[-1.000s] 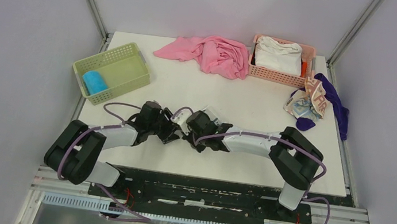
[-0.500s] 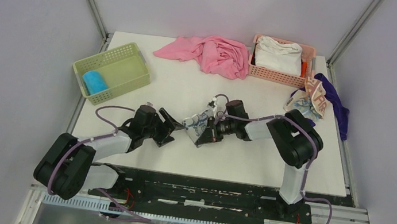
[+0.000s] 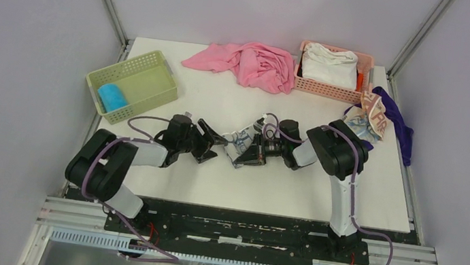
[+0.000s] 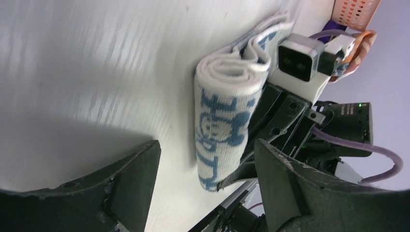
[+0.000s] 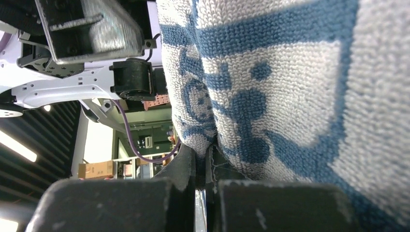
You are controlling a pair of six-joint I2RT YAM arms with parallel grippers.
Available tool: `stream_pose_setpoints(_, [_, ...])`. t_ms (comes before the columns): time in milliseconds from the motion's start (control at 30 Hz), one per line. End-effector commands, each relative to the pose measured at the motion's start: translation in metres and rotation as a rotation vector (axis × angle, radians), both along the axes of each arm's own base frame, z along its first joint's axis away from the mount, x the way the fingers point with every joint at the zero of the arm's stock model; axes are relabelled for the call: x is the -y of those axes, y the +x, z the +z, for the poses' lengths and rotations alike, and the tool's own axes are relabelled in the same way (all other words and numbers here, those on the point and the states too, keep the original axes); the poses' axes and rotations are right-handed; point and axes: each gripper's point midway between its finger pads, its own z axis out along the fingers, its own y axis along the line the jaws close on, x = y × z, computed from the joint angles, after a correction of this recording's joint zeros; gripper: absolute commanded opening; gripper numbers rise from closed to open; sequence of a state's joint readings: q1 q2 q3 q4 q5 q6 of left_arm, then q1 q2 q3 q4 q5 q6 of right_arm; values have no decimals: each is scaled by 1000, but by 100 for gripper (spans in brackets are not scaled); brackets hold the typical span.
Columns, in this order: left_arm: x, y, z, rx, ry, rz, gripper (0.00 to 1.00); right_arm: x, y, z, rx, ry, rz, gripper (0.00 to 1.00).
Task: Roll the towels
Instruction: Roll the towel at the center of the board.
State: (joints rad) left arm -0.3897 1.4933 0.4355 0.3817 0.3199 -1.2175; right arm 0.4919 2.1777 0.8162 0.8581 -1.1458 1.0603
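Right wrist view showed my right gripper [image 5: 205, 166] clenched on the rolled printed towel [image 5: 270, 87], mid-table; my left gripper [image 3: 211, 143] gaped empty beside it. Outward, the blue towel [image 3: 112, 96] lay rolled in the green basket [image 3: 146, 107] at the left edge; the RABBIT towel [image 3: 371, 116], right edge, lay crumpled, unrolled.

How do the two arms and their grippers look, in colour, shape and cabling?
Both arms, the left arm and the right arm, have bulky black joints joined by white links; thin purple cables run along them. The left gripper and right gripper have flat matt black fingers.
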Motion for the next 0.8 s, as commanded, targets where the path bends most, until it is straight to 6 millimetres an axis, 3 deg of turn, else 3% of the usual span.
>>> stream_pose_setpoints(0, [2, 24, -2, 24, 1, -3, 77, 1, 0, 8, 15, 39, 42, 1])
stream_pose_setpoints(233, [9, 31, -37, -78, 29, -47, 61, 14, -12, -11, 26, -125, 101, 2])
stream_pose_setpoints(400, [3, 16, -54, -153, 64, -48, 34, 20, -10, -7, 83, -199, 105, 8])
stream_pose_setpoints(533, [-13, 6, -57, -184, 147, -19, 23, 25, -10, -4, 161, -290, 114, 19])
stream_pose_setpoints(767, [-29, -9, -46, -227, 245, 8, 19, 36, -11, 19, 437, -495, 137, 40])
